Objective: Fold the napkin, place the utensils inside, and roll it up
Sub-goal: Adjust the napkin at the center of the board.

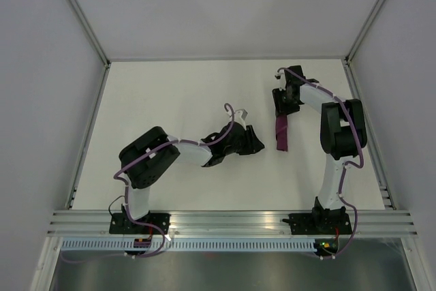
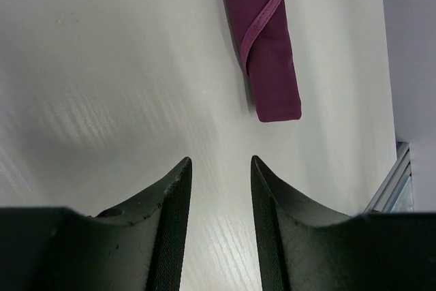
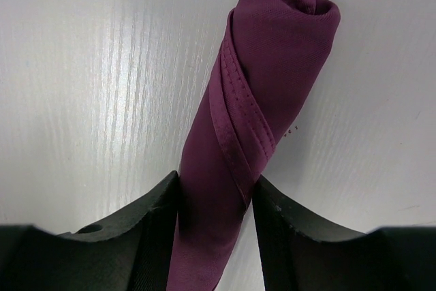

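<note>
Bolted to the rail [image 1: 231,221] at the near edge, well short of the napkin [image 3: 272,66], are the two arm bases. From there both arms reach out over the white tabletop [image 1: 177,100].

That plum-purple napkin lies on the tabletop as a tight, slim roll, its long axis running from near to far. It sits in the right half of the tabletop, straight out from the right arm's base. A stitched hem [image 3: 238,110] winds slantwise around the roll, and the end seen from the right wrist shows the cloth coiled into a spiral.

The right claw [image 3: 216,185] is at the far end of the napkin. Its two dark fingers stand one on each side of the roll, the cloth fills the gap between them and touches both inner faces, but the claw is opening around the napkin. The rest of the roll rests flat on the tabletop, stretching away from the fingers.

The left claw [image 2: 219,161] is just to the left of the napkin's near end, near it but not touching. Its fingers stand apart with only bare tabletop between them, and it grips nothing. From the left wrist the napkin's blunt, square-cut near end lies beyond and a little to the right of the fingertips.
</note>
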Available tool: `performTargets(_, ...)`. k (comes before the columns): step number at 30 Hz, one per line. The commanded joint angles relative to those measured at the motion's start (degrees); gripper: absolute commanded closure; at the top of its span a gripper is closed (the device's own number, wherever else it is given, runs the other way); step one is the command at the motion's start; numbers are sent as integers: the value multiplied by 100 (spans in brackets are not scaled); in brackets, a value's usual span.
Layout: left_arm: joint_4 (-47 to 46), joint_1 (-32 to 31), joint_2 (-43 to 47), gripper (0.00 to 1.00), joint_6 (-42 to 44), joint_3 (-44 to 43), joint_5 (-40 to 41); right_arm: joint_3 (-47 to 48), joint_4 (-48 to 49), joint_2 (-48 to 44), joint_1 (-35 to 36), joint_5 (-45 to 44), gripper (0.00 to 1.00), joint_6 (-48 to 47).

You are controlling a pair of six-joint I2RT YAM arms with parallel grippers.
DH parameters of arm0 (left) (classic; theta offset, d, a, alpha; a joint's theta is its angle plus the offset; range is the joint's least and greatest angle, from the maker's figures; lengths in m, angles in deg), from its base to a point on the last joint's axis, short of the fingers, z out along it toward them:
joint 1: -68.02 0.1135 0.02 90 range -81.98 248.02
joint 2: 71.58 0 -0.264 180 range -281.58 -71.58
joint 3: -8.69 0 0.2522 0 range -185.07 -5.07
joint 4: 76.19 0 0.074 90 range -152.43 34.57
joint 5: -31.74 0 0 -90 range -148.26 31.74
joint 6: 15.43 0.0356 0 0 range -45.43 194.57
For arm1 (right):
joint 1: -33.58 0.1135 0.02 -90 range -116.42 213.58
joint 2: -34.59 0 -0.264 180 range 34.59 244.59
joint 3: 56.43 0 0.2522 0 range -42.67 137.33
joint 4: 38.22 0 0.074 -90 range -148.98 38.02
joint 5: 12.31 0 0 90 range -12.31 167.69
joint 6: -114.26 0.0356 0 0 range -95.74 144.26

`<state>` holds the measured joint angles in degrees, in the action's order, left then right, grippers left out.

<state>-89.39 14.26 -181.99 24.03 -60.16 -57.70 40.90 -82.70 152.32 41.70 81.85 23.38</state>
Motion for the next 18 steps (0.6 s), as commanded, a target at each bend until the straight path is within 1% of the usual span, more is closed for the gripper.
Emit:
performTargets(1, 7, 58, 292, 56, 308, 95, 23, 80, -268, 294, 5, -381, 47, 18)
performTargets(6, 7, 93, 318, 56, 326, 95, -29, 115, -285, 338, 5, -206, 45, -122)
performTargets(14, -20, 137, 266, 56, 335, 86, -29, 212, -382, 285, 5, 93, 36, -263)
performTargets(18, -2, 155, 283, 56, 335, 86, -29, 370, -522, 277, 5, 208, 35, -281)
